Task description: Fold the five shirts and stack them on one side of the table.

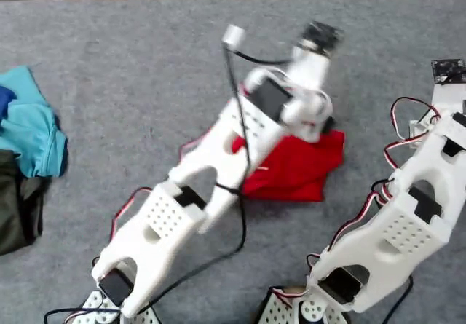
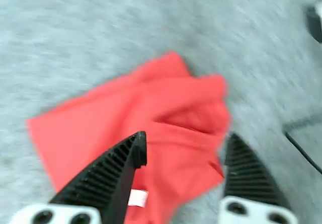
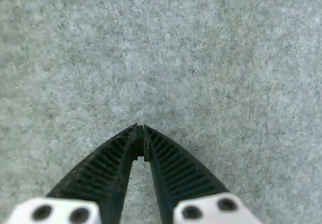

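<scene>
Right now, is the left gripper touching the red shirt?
Cannot tell. Left wrist view: left gripper open over the red shirt, no plain gap or contact.

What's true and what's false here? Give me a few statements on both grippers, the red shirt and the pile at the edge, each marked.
1. The left gripper is open over the red shirt. True.
2. The right gripper holds a shirt. False: it is shut on nothing, over the grey table.
3. The red shirt lies on the pile at the table's edge. False: it lies alone near the middle of the table, apart from the other shirts.
4. A teal shirt and a dark shirt lie together at the table's edge. True.
</scene>
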You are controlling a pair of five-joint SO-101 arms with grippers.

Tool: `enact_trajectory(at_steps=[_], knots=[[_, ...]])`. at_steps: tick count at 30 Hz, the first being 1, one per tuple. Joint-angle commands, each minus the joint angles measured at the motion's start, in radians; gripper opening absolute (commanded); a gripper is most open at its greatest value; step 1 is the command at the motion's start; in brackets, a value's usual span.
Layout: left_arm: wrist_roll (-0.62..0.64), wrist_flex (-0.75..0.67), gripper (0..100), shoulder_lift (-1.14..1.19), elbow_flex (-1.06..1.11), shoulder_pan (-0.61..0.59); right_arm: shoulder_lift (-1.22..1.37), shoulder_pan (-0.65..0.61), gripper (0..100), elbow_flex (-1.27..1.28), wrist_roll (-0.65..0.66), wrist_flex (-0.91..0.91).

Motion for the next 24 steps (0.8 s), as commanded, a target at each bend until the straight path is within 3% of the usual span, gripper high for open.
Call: enact_trajectory(at_steps=[1,3,18,24], knots=[[0.008,0.000,8,0.004,-0.002,-0.087,-0.013,-0.030,1.6,-0.067,0.011,0.029],[0.006,0.000,1,0.021,0.038,-0.123,-0.038,-0.051,1.6,-0.091,0.012,0.083],[0.006,-0.100,2,0.323,0.107,-0.206,-0.378,-0.308,1.6,-0.125,0.153,0.496],[0.006,-0.100,2,0.338,0.106,-0.221,-0.443,-0.481,1.6,-0.108,0.137,0.535]])
